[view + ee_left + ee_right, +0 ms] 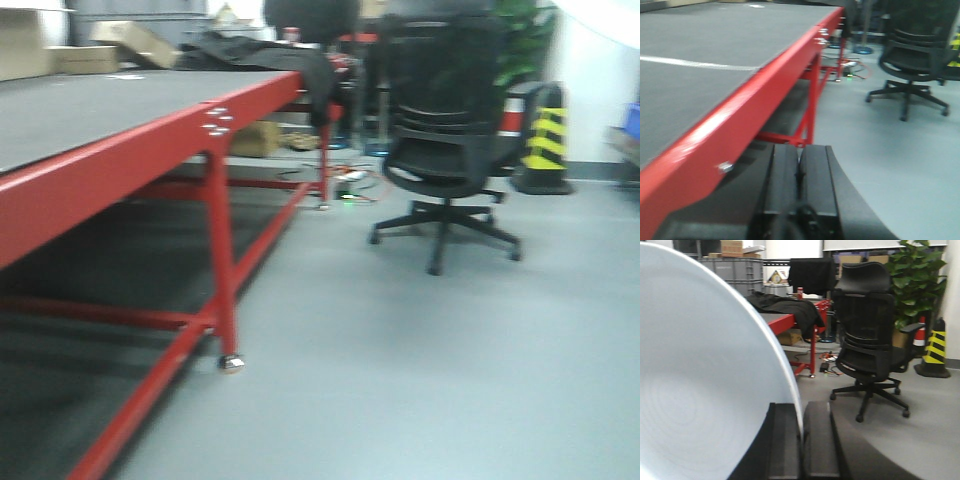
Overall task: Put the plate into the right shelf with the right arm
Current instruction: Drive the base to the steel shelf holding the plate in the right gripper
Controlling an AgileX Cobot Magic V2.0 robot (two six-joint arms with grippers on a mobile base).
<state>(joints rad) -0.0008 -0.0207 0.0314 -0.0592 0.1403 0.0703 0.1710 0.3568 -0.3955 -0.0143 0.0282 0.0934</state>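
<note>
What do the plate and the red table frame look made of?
Plate: probably glazed ceramic, possibly melamine; plain white, smooth, faint sheen, thin edge pinched in the right end effector. Table frame: likely steel under glossy red paint; bright highlight along its edge, metal bolt heads.

From my console I count one plate (705,380), one left end effector (799,155), one right end effector (802,410), one red bench (100,110), one black office chair (440,140), one yellow-and-black striped bollard (545,140), and one leafy green plant (915,280).
</note>
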